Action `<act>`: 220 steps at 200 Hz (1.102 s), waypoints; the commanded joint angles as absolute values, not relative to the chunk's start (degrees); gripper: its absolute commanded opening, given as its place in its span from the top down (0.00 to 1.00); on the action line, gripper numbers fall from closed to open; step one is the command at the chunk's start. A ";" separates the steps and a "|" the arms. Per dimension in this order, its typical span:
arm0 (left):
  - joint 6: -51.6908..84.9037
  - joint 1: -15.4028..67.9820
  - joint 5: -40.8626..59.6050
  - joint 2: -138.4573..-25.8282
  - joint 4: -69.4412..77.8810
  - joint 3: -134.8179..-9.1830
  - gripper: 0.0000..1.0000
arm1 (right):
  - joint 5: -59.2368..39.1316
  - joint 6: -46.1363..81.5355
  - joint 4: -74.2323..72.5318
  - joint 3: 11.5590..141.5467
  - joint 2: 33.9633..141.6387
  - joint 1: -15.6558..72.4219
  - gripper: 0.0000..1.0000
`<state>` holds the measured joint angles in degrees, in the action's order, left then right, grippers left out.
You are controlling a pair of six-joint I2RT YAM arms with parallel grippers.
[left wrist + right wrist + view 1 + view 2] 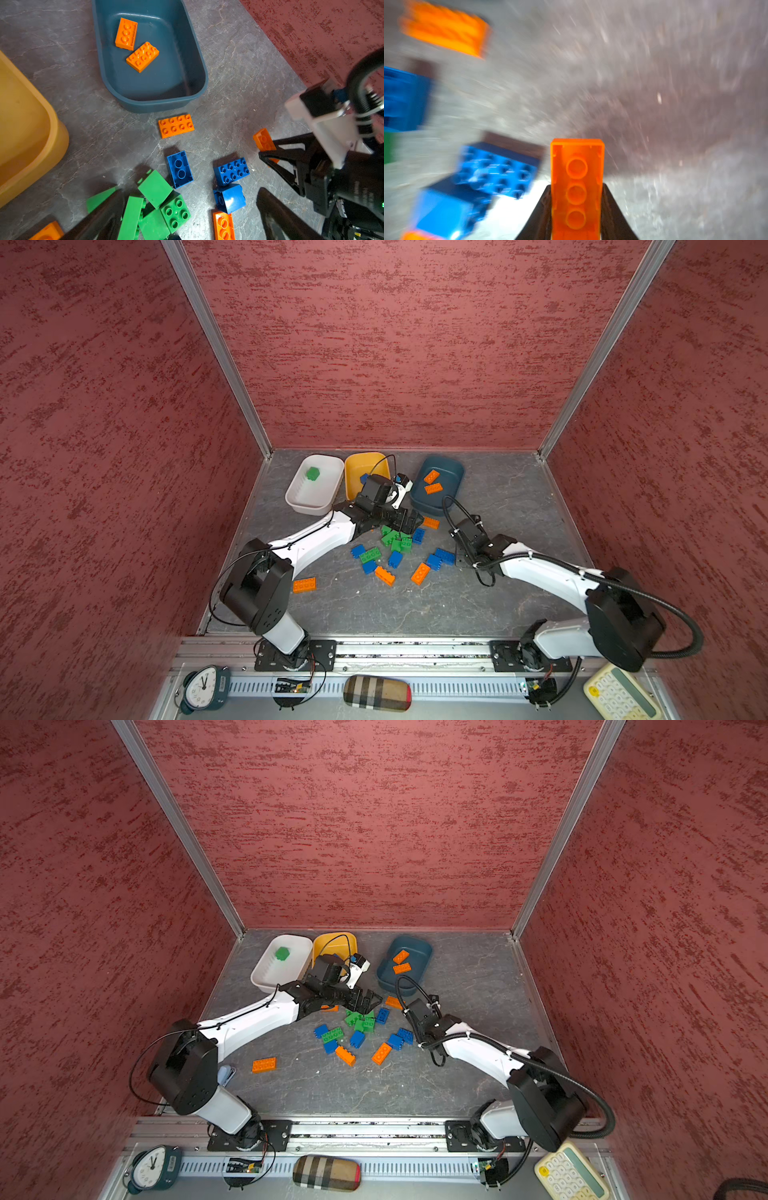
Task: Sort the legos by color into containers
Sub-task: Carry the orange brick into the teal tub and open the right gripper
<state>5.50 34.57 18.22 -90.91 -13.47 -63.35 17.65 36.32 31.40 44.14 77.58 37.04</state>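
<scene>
Care now: with right gripper (577,185) clamped on oblong orange plastic brick (576,158), lift clear, release low inside dark teal plastic tub (166,83).

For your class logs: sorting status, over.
Right gripper shut on orange lego. Left gripper open over green legos. Near teal tub, one loose orange lego.

Right wrist view: blue legos (496,168) blurred (table (654,83) too); left wrist view: yellow tub (356,470) half hidden.
</scene>
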 commanded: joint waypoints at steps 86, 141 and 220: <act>12.37 34.78 11.60 -88.24 -9.23 -63.04 0.01 | -3.03 8.28 10.04 73.35 101.72 18.66 0.76; 14.21 34.98 2.17 -88.74 -13.28 -63.12 0.01 | 12.73 2.08 24.86 103.13 125.71 16.50 0.72; 15.26 36.89 -1.60 -93.05 -28.42 -68.36 0.00 | 7.38 2.02 25.73 107.61 125.00 18.63 0.37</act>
